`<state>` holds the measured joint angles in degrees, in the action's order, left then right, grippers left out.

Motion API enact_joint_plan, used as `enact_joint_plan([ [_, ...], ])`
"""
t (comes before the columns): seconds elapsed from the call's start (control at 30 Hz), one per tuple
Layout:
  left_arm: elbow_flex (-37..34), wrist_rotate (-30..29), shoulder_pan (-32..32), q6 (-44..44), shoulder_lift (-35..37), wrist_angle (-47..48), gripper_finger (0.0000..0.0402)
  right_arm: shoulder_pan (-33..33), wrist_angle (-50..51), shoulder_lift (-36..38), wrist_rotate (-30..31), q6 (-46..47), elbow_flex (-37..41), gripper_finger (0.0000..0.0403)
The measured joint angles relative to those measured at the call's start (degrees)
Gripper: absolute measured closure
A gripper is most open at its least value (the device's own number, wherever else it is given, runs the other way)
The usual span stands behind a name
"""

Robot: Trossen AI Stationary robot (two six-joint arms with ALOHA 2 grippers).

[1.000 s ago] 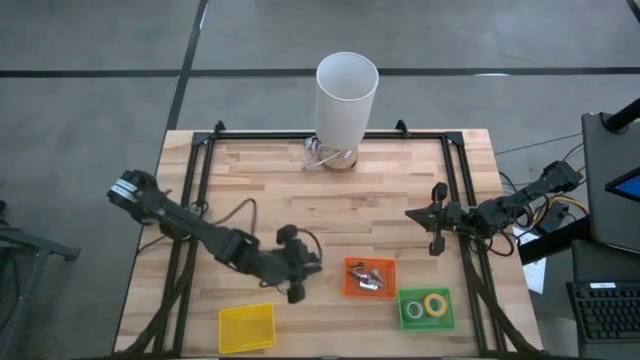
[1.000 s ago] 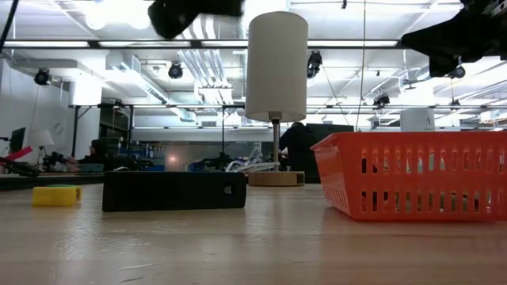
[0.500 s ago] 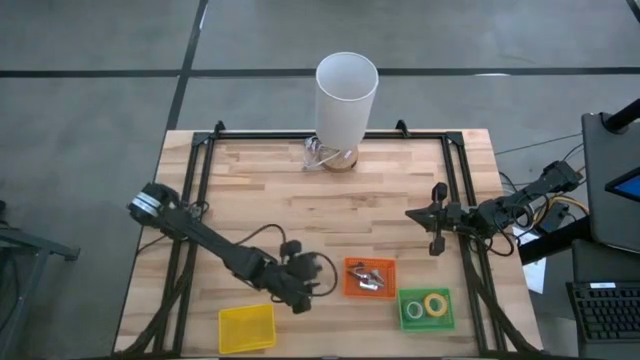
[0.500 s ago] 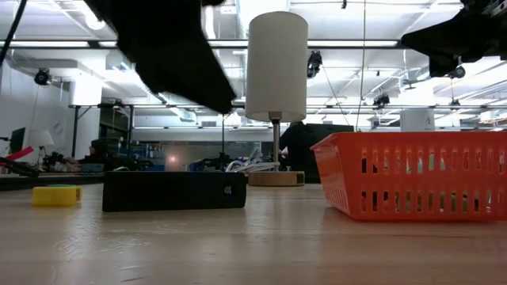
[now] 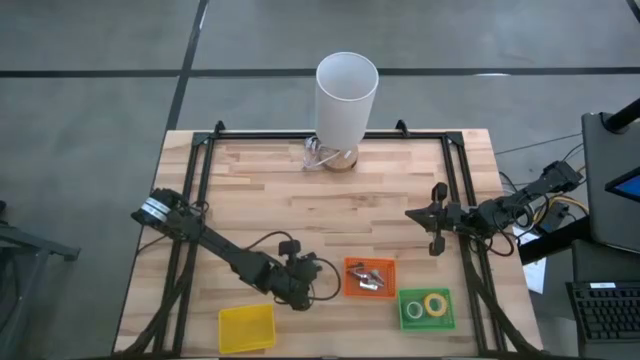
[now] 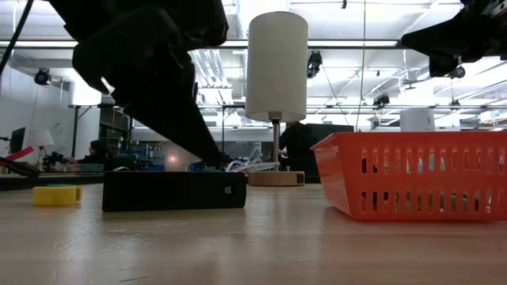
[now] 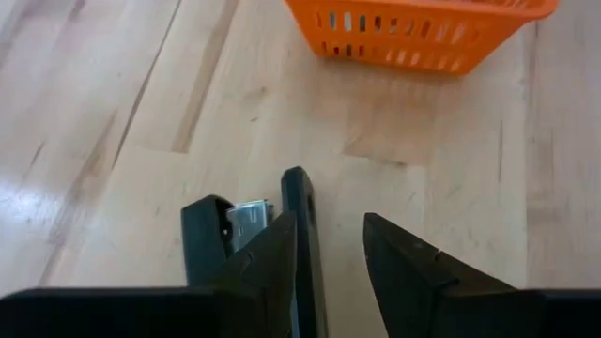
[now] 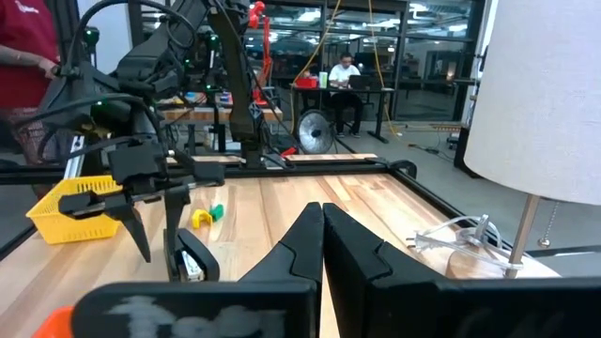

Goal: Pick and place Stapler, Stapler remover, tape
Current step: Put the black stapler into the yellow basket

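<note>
The black stapler (image 6: 174,191) lies on the table left of the orange basket (image 6: 412,174); it also shows in the left wrist view (image 7: 299,202). My left gripper (image 7: 329,225) is open and points down just over the stapler, one finger in front of it, the other beside it toward the basket. In the high view my left gripper (image 5: 297,287) hides most of the stapler. A metal stapler remover (image 5: 370,278) lies in the orange basket. A yellow tape roll (image 5: 436,303) and a green one (image 5: 413,310) lie in the green basket (image 5: 427,322). My right gripper (image 5: 436,222) is shut and empty at the table's right. My left gripper comes at the stapler from above, fingers pointing down, one fingertip (image 7: 272,249) in front of the stapler's body. I cannot tell whether it touches the stapler. The stapler lies flat on the table.
A white lamp (image 5: 346,95) stands on its wooden base at the far edge. An empty yellow basket (image 5: 246,328) sits near the front edge, left of the stapler. A small yellow thing (image 6: 55,195) lies farther left on the table.
My left gripper has moved toward the table's near edge and come down from high above the table to just over the stapler. The stapler has stayed where it was.
</note>
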<state>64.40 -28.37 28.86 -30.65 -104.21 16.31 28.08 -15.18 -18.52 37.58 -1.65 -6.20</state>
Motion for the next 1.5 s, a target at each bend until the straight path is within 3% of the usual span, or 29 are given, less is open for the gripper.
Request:
enact_joint_plan([
  [0.53,-1.1,0.3,-1.2,0.0,-2.8,0.6,0.0298,0.0,0.0,0.0,0.0,0.1,0.0,0.0394],
  [0.8,-0.8,0.4,-1.2,0.4,-2.8,0.5,0.0367,0.0,0.0,0.0,0.0,0.0,0.0,0.0394],
  [0.97,-0.3,0.5,-1.2,0.4,-2.8,0.7,0.0367,0.0,0.0,0.0,0.0,0.0,0.0,0.0394],
  [1.27,8.8,3.9,0.6,-1.1,0.8,11.9,0.0364,0.0,0.0,0.0,0.0,0.0,0.0,0.0394],
  [1.4,14.2,10.5,3.3,-6.4,2.8,18.6,0.0365,0.0,0.0,-0.1,0.0,0.0,0.0,0.0394],
  [1.5,16.9,11.8,7.0,-12.2,4.0,23.0,0.0364,0.0,0.0,-0.1,0.0,0.1,0.0,0.0394],
])
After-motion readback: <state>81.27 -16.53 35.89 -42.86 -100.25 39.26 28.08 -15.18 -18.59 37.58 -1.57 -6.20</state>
